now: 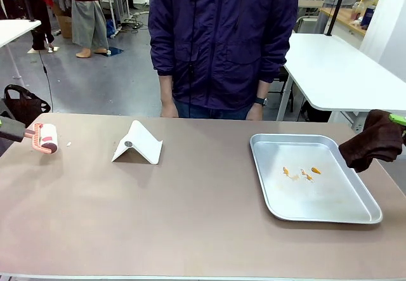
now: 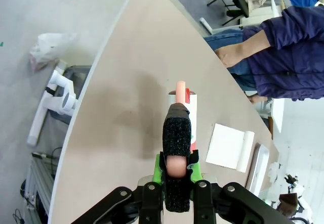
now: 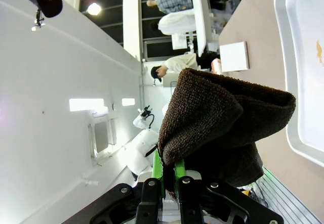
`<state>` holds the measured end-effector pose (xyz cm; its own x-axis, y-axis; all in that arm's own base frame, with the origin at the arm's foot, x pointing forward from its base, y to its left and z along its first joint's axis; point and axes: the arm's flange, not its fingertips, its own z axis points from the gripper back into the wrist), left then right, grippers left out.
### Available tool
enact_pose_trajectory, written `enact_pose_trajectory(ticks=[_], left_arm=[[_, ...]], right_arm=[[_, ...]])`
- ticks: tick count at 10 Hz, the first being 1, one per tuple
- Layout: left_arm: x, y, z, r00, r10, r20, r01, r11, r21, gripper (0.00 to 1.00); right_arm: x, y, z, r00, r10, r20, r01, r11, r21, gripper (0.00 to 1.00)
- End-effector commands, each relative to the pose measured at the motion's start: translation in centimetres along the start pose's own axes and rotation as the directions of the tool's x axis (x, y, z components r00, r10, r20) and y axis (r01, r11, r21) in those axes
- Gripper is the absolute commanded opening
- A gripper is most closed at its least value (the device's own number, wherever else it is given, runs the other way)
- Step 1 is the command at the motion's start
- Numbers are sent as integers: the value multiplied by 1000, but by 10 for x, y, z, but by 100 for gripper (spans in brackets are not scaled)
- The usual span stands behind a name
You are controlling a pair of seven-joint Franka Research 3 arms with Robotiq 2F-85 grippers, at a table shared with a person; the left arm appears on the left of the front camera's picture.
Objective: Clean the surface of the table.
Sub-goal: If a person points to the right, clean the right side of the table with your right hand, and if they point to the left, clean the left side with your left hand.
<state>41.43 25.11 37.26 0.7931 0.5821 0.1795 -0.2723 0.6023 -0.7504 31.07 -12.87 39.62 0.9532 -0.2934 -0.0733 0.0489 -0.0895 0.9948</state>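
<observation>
The table [image 1: 190,230] lies open along its near edge and middle; a white stand [image 1: 138,144] and metal tray [image 1: 330,195] obstruct elsewhere.

The wide table [image 1: 190,217], matte brownish-taupe with a pale thin edge, stands level

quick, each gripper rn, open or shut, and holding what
left gripper: shut on the handle of the lint roller
right gripper: shut on the brown cloth

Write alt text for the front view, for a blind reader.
Brown table: the left gripper clamps a pink lint roller at its left edge, the right gripper a dark brown cloth at its right. Between them sit a white folded stand and a silver tray with orange scraps; a person stands behind.
</observation>
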Motion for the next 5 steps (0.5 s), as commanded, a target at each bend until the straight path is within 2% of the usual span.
enact_pose_trajectory(ticks=[1, 5], left_arm=[[8, 8, -5, 1000, -13, 20, 13, 1000, 6, 22], [5, 18, -29, 1000, -15, -15, 16, 999, 37, 22]], right_arm=[[-2, 6, -1, 1000, 0, -1, 0, 1000, 2, 0], [-2, 6, -1, 1000, 0, -1, 0, 1000, 2, 0]])
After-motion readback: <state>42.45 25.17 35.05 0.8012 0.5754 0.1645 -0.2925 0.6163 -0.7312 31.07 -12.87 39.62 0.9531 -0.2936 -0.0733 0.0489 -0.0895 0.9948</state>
